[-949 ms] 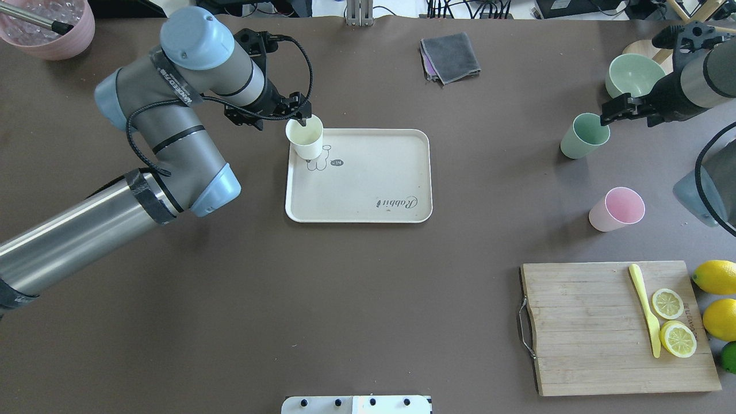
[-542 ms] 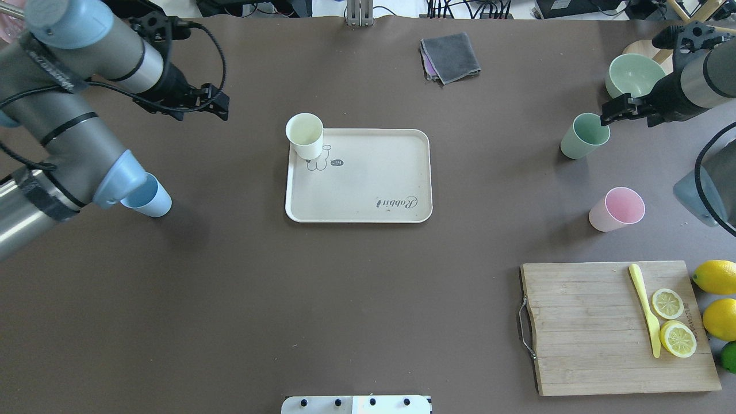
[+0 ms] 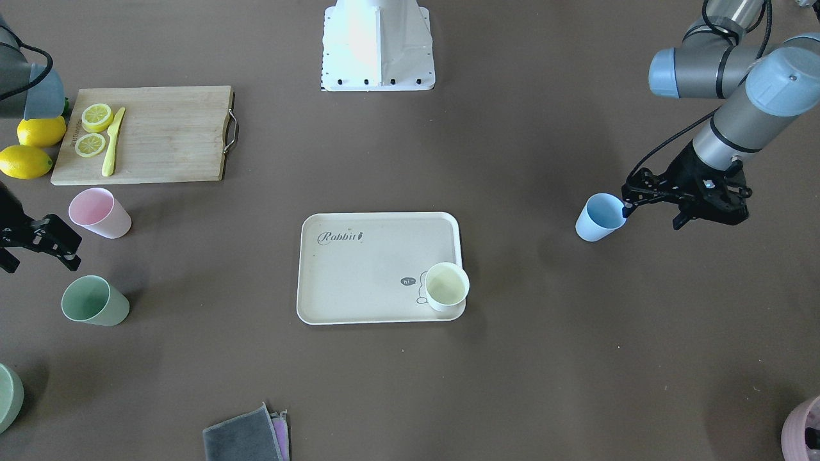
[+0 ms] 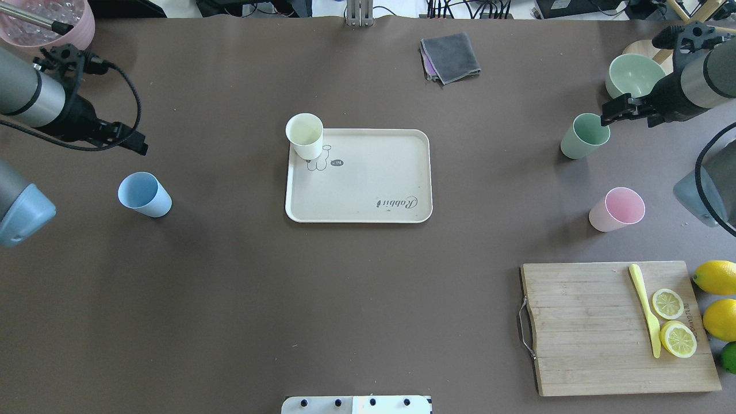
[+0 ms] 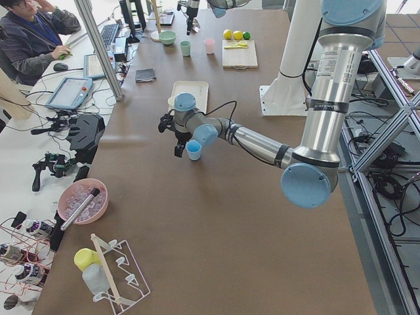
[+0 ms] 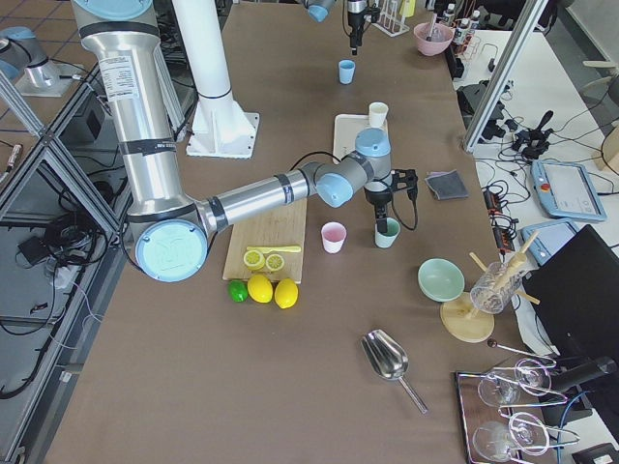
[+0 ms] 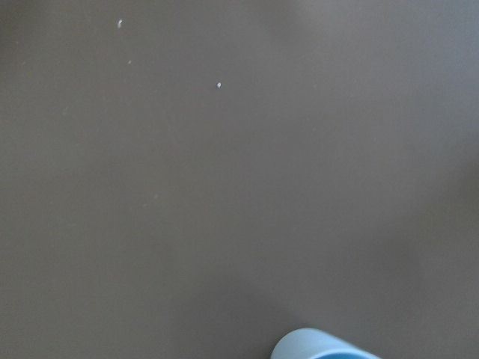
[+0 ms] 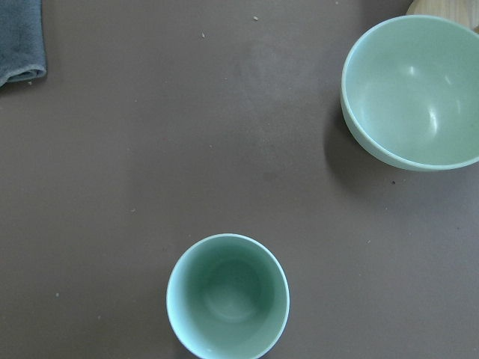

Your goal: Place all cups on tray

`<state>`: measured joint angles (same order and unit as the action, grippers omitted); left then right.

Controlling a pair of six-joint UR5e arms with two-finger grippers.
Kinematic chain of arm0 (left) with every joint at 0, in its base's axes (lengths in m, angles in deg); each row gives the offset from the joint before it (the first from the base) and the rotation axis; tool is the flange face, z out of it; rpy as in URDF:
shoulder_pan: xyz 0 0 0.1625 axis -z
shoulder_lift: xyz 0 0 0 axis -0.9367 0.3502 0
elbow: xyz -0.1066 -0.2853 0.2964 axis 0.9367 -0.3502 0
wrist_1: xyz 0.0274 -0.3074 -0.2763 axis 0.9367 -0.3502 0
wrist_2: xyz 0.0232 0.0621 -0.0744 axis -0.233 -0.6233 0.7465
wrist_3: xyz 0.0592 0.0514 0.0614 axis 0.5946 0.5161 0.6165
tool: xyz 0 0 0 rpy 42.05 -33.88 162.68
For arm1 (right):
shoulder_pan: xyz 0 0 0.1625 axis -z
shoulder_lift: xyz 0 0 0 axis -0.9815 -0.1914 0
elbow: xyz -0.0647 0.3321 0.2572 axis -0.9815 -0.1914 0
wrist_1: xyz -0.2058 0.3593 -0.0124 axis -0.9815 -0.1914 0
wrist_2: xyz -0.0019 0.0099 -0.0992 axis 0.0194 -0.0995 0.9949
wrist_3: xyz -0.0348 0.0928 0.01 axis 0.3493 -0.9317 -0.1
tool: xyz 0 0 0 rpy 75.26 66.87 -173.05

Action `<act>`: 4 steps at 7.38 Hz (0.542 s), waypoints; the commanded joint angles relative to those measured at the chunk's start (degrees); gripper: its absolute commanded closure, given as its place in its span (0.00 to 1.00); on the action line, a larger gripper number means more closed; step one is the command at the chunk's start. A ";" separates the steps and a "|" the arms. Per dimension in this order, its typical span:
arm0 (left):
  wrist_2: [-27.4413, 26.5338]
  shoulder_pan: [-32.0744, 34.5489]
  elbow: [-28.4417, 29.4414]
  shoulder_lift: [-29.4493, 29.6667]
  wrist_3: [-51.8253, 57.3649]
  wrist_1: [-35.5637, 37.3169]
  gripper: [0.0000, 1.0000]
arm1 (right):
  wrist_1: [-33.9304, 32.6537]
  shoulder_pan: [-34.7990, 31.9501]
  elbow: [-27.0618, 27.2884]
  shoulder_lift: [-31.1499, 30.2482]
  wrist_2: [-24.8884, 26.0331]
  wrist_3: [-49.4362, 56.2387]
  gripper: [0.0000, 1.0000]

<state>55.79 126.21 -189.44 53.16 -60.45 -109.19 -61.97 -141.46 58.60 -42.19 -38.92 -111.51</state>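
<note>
1. The tray lies flat in the middle of the table, its "Rabbit" script toward the robot's edge
2. The cream cup stands upright on the tray, in the corner nearest the far edge and the left end, over the bunny drawing
3. The blue cup stands on the bare table near the left end, well apart from the tray
4. The left gripper hangs above the table just on the far-edge side of the blue cup, jaws spread and holding nothing; its wrist view catches only the cup's rim at the bottom
5. The green cup stands near the right end toward the far edge, close to a green bowl
6. The right gripper hovers over the green cup's rim, jaws apart, gripping nothing
7. The pink cup stands near the right end, between the green cup and the cutting board, which fills the corner by the robot's edge
8. A grey cloth lies at the far edge, a pink pot in the far left corner
</note>
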 commanded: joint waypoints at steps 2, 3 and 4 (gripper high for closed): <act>-0.02 -1.51 0.76 -1.41 0.60 -1.11 0.22 | 0.00 0.00 0.07 -0.02 0.00 0.00 0.00; -0.02 -1.69 1.46 -0.97 0.43 -1.11 0.22 | 0.00 0.00 0.07 -0.02 0.00 0.00 0.00; -0.02 -2.82 2.07 -0.53 0.43 -1.20 0.22 | 0.00 0.00 -0.02 -0.02 0.00 0.00 0.00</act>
<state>55.75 124.37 -188.15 52.13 -59.96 -110.30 -61.97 -141.46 58.66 -42.21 -38.92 -111.51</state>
